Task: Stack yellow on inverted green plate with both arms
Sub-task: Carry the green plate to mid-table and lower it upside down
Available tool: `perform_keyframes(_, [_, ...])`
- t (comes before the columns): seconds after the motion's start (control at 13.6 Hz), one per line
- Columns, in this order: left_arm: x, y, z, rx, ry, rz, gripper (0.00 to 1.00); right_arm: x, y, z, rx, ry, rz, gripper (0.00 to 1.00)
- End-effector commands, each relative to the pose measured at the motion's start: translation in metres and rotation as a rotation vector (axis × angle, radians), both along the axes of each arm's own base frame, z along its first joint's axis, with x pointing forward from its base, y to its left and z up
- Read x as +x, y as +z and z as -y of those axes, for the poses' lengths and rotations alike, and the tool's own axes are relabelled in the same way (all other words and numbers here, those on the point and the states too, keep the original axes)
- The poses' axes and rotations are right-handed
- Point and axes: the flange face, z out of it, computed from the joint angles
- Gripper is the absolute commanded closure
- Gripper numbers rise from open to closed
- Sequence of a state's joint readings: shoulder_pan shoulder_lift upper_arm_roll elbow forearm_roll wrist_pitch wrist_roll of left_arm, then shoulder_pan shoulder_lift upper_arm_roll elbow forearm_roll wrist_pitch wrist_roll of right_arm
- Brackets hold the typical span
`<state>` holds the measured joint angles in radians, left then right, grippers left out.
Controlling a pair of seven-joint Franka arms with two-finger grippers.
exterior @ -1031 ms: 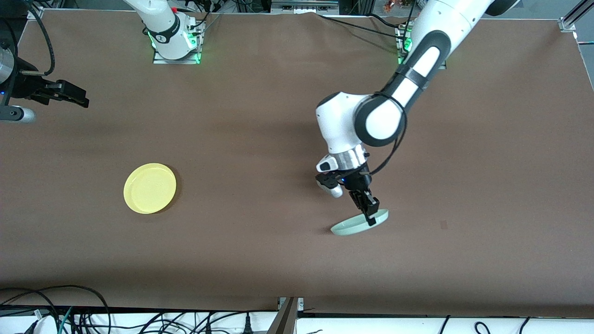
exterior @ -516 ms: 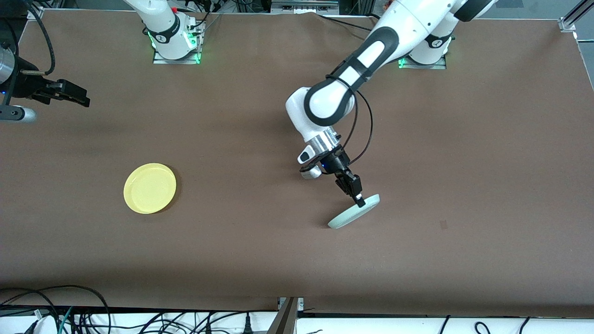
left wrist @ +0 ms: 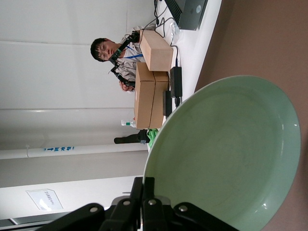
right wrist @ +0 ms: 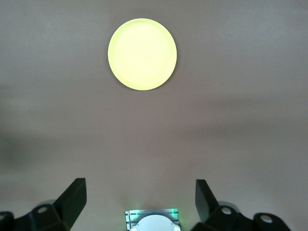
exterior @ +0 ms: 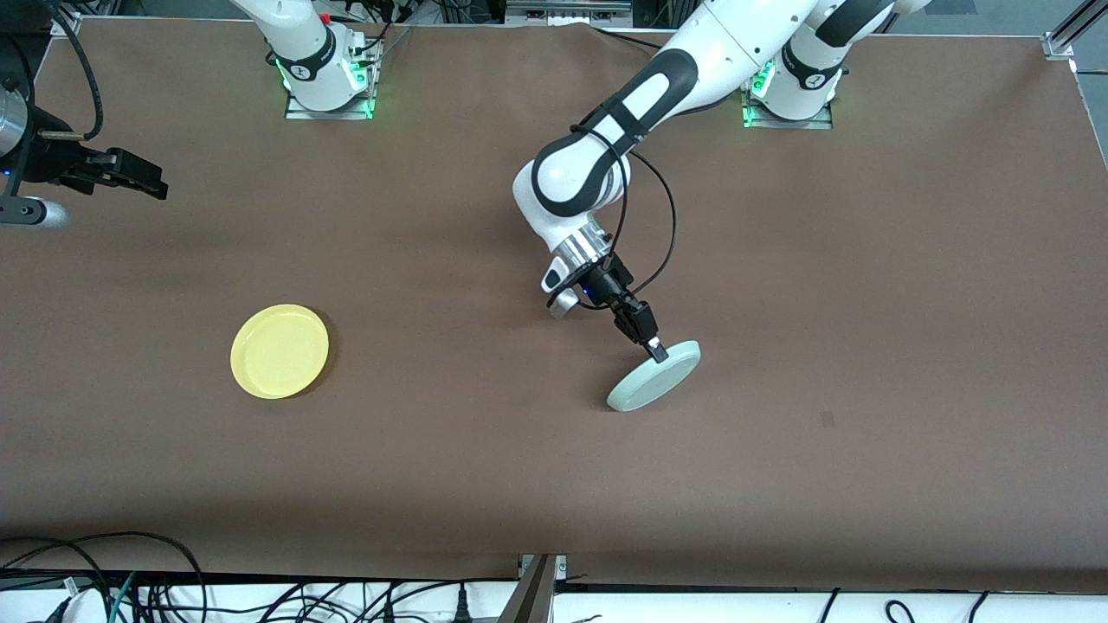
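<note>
We take the yellow plate (exterior: 280, 350) as our landmark: it lies flat and upright on the brown table (exterior: 909, 303), toward the right arm's end.

Well apart from it, toward the left arm's end, the left gripper (exterior: 655, 350) has its fingers clenched on the rim of the green plate (exterior: 653, 375). That plate is tilted steeply, its underside turned toward the front camera and its lower edge at or just above the table; we cannot tell whether it touches. In the left wrist view the plate's hollow face (left wrist: 226, 154) takes up the right part of the frame, above and to the right of the pinching fingers (left wrist: 144, 204).

The right gripper (right wrist: 139, 199) waits high over the table, fingers spread wide and holding nothing, with the yellow plate (right wrist: 142, 54) in its view.

We find no legible writing on either plate.
</note>
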<state>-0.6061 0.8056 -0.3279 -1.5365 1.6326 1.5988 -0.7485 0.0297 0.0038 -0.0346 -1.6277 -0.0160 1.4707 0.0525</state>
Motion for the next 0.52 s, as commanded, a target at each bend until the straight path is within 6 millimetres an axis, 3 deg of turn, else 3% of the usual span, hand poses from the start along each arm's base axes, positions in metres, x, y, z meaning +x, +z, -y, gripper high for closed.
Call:
perform_keyframes(0.0, [-0.017, -0.021, 0.019, 0.002, 0.003, 0.073, 1.0, -0.001, 0.006, -0.002, 0.012, -0.003, -0.002, 0.0])
perform_keyframes(0.37, [-0.039, -0.034, 0.035, -0.032, -0.009, 0.078, 1.0, -0.001, 0.006, -0.002, 0.012, -0.003, -0.003, 0.0])
perform_keyframes(0.44, [-0.046, -0.037, 0.043, -0.065, -0.007, 0.069, 0.79, -0.001, 0.006, -0.002, 0.012, -0.003, -0.003, 0.0])
